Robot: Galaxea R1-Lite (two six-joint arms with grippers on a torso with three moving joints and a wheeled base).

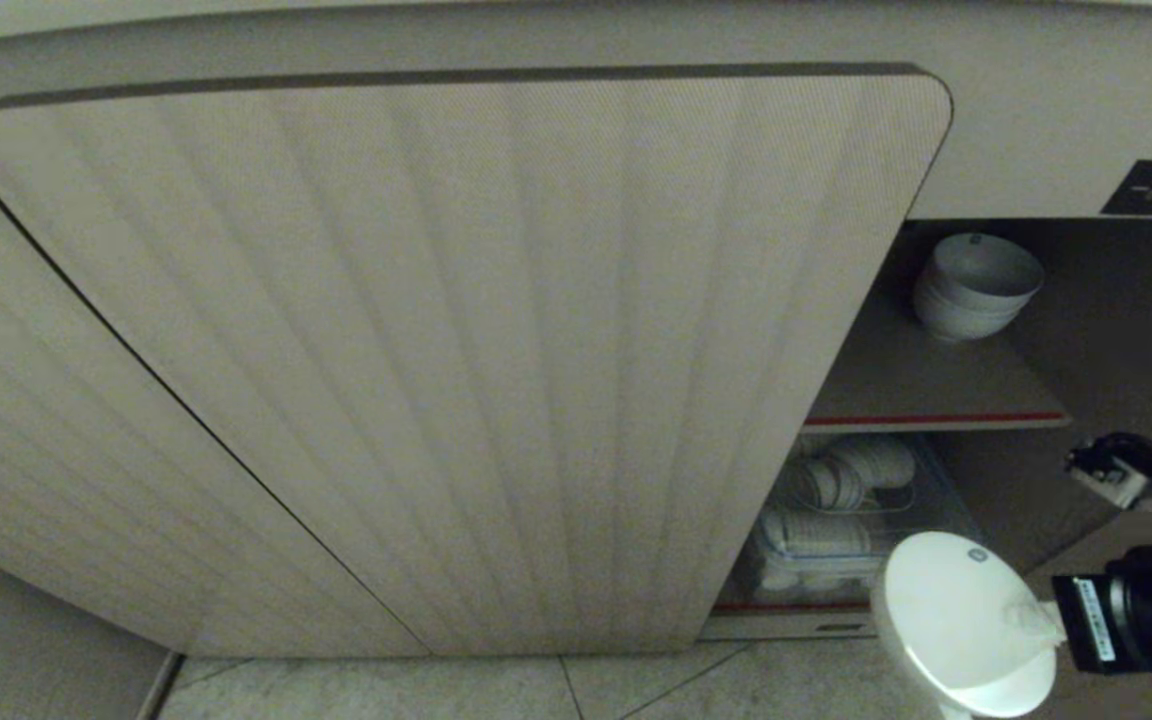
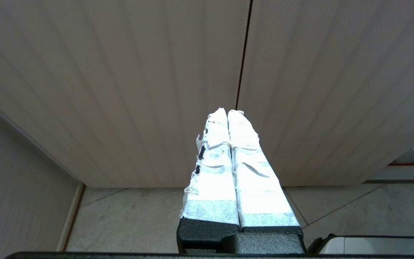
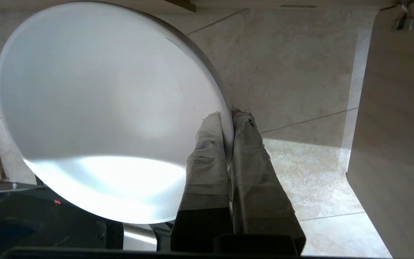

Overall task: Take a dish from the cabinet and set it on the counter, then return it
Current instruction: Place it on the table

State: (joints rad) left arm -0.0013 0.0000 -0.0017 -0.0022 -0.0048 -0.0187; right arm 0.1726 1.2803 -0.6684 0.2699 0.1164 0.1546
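The right gripper (image 3: 228, 118) pinches the rim of the dish (image 3: 95, 108), fingers pressed nearly together on its wall, holding it tilted just outside the open cabinet (image 1: 936, 390), above the floor. The step looks like carrying it out; next it must rise to the counter, unseen here. The left gripper (image 2: 227, 114) hangs closed, empty.

My right gripper (image 1: 1036, 615) is pinching the dish (image 1: 956, 620) out over open floor (image 1: 556, 690). At eleven o'clock the ribbed door (image 1: 456, 350) is blocking me; at twelve, the upper shelf (image 1: 936, 390) is lying open beside stacked bowls (image 1: 976, 285).
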